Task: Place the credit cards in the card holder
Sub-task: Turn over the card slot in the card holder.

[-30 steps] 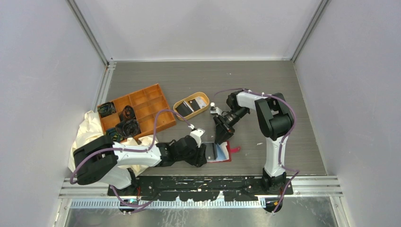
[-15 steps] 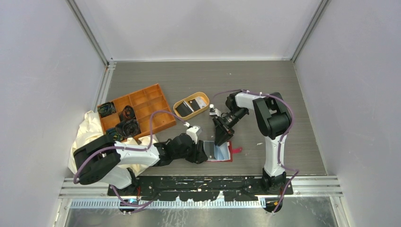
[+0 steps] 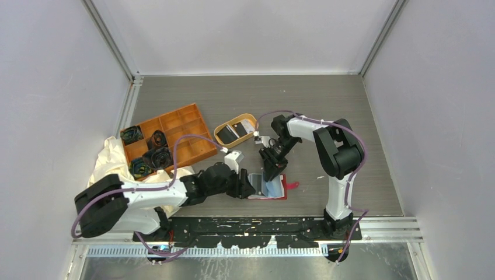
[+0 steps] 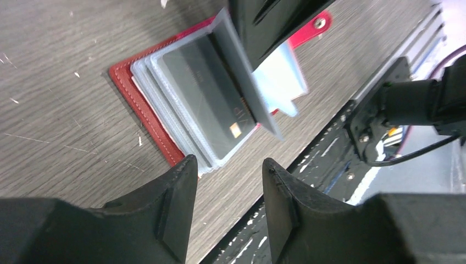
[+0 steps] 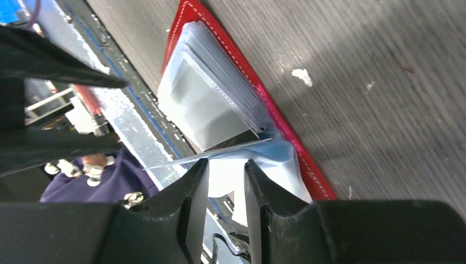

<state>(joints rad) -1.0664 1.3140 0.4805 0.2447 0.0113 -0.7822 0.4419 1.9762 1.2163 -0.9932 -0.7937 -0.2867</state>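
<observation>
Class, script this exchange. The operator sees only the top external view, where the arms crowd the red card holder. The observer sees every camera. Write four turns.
Operator: Is any card in the holder yet?
Observer: Yes. The left wrist view shows a dark chip card inside the uppermost flat sleeve of the open card holder.
Operator: Are the left fingers gripping anything?
Observer: No. The left fingers are apart with nothing between them, just short of the holder's edge.

Overhead wide, wrists close, sharing card holder (image 4: 165,110)
</observation>
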